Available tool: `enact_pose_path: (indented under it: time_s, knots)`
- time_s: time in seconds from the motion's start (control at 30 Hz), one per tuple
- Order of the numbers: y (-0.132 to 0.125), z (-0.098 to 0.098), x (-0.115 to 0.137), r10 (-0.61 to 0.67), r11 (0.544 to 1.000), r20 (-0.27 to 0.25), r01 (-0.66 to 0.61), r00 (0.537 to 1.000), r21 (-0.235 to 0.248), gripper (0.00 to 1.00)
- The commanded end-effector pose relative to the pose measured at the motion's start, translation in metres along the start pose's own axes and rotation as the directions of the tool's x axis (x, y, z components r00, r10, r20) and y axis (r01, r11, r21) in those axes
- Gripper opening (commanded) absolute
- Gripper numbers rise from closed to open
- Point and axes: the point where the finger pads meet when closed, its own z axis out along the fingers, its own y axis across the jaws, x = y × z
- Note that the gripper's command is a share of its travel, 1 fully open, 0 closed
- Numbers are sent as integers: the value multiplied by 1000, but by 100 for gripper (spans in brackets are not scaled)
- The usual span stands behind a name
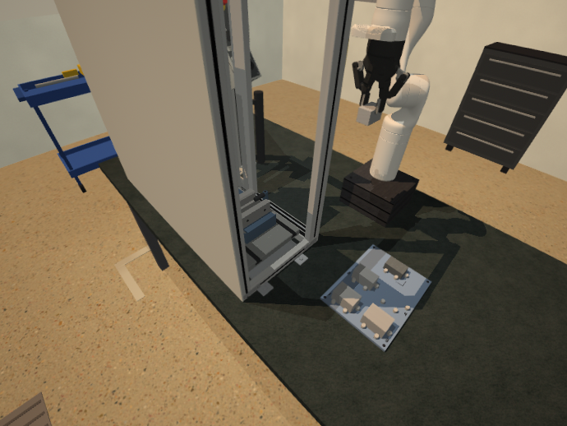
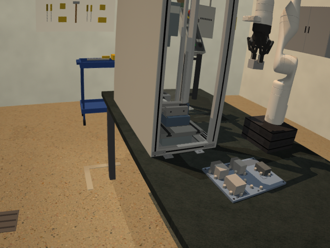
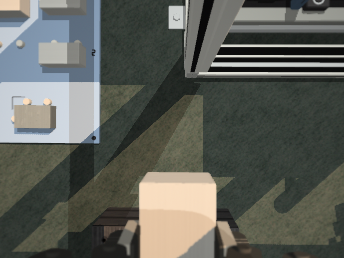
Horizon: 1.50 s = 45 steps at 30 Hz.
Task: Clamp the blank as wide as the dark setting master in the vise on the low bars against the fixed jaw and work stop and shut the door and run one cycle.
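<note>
We've got 1 blank (image 1: 368,113) (image 2: 255,64) (image 3: 177,215) in gripper (image 1: 373,98) (image 2: 257,57) (image 3: 177,240), fingers partly open, clamped on its sides, held above table (image 1: 412,367) (image 2: 202,213) (image 3: 270,130), outside guard (image 1: 173,114) (image 2: 136,74) (image 3: 200,45).

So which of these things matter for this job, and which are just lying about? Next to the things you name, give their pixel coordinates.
For the job:
- gripped blank (image 1: 368,113) (image 2: 255,64) (image 3: 177,210)
- setting master (image 1: 396,266) (image 2: 262,168) (image 3: 34,116)
- machine guard (image 1: 173,137) (image 2: 136,66)
- vise (image 1: 260,227) (image 2: 175,120)

Just around:
- blue cart (image 1: 54,92) (image 2: 95,63)
- dark drawer cabinet (image 1: 505,105)
- wall hammer (image 2: 75,12)

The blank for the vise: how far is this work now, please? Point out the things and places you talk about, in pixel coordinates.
Picked: a blank (image 1: 367,114) (image 2: 255,64) (image 3: 177,215) is in the gripper (image 1: 371,101) (image 2: 257,58), lifted off the plate (image 1: 384,301) (image 2: 251,179) (image 3: 75,112).
In hand: carrying it, outside the guard (image 1: 173,114) (image 2: 136,74).
Left: placing, clamping, door, cycle; the visible vise bed (image 1: 269,238) (image 2: 182,129) holds no blank.
</note>
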Motion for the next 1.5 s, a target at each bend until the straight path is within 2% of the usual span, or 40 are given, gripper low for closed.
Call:
enact_pose_path:
  time_s: [0.0,0.17,0.57,0.73,1.13,1.3,1.47]
  knots:
    - [0,0,0,0,1000,-1,0,1000,0,10]
    - [44,-23,0,0,1000,-1,0,1000,0,10]
    - [44,-23,0,0,1000,-1,0,1000,0,10]
    - [89,-46,0,0,1000,-1,0,1000,0,10]
    - [89,-46,0,0,1000,-1,0,1000,0,10]
    - [133,-69,0,0,1000,-1,0,1000,0,10]
    - [133,-69,0,0,1000,-1,0,1000,0,10]
